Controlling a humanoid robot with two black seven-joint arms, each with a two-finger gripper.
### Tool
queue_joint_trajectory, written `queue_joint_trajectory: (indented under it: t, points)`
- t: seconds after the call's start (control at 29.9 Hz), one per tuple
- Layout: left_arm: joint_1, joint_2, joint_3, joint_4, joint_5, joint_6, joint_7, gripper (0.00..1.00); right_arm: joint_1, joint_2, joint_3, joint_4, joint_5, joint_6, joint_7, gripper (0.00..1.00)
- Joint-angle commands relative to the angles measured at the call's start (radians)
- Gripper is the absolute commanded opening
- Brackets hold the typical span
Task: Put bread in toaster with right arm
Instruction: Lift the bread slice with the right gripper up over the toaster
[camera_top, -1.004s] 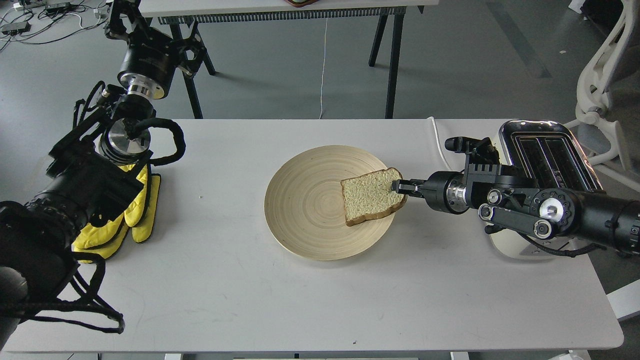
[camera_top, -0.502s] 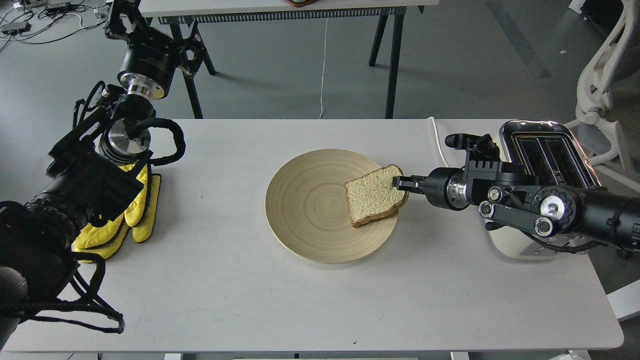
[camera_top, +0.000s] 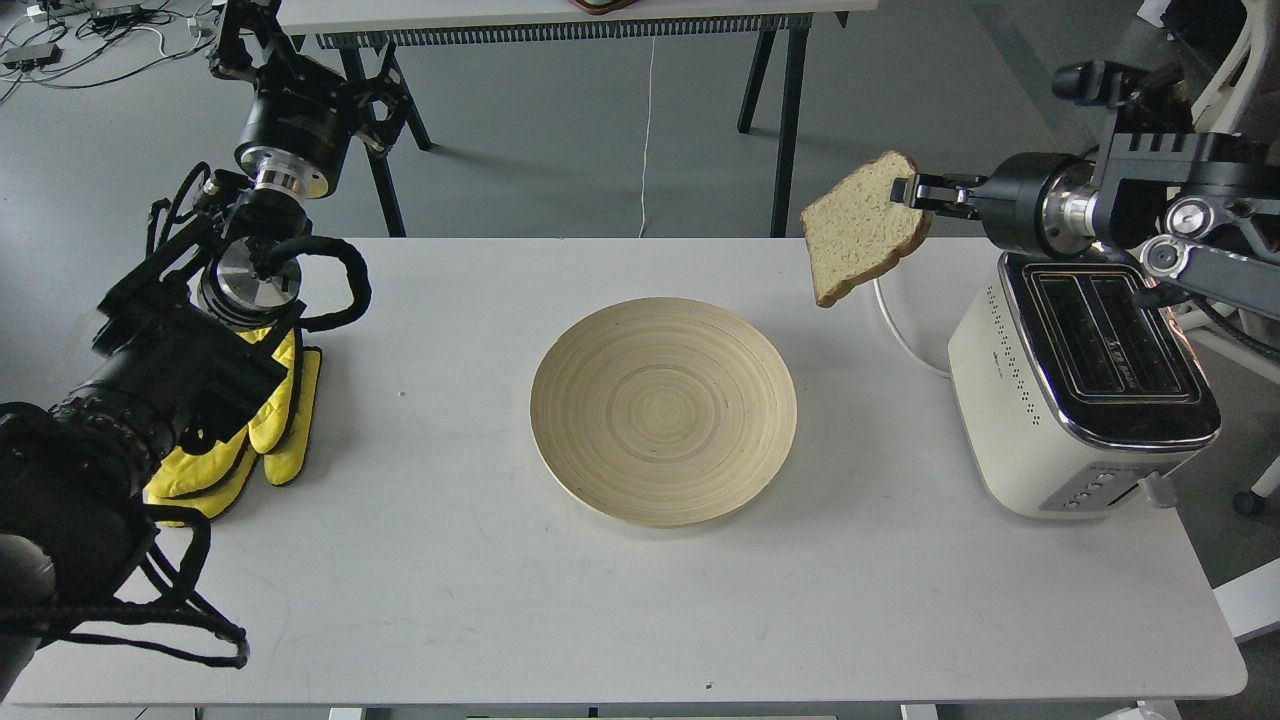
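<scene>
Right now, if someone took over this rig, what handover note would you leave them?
Right gripper: shut on the bread, holding it by one edge in the air, left of the toaster and above the table's far edge.
Left gripper: open and empty; its arm is off to the left near the yellow gloves.
Done: bread picked up; wooden plate holds nothing.
Left: carry the bread over a toaster slot, turn it upright, lower it in, release.

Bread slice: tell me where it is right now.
In the head view the bread hangs in the air at upper right, pinched by the right gripper, left of the toaster and clear of the wooden plate.
</scene>
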Motion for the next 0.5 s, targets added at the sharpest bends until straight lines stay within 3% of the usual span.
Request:
queue_joint_trajectory:
  t: [0.0,0.23,0.47]
  points:
    - [0.000,0.000,0.000,0.000,0.000,0.000,0.001,1.00,0.095,-0.110,-0.022,0.063,-0.033,0.066,-0.035,0.00]
    - [0.000,-0.001,0.000,0.000,0.001,0.000,0.000,1.00,0.207,-0.297,-0.117,0.202,-0.108,0.127,-0.064,0.00]
    - [-0.002,0.000,0.000,0.000,0.000,0.000,0.001,1.00,0.208,-0.462,-0.123,0.268,-0.265,0.159,-0.064,0.00]
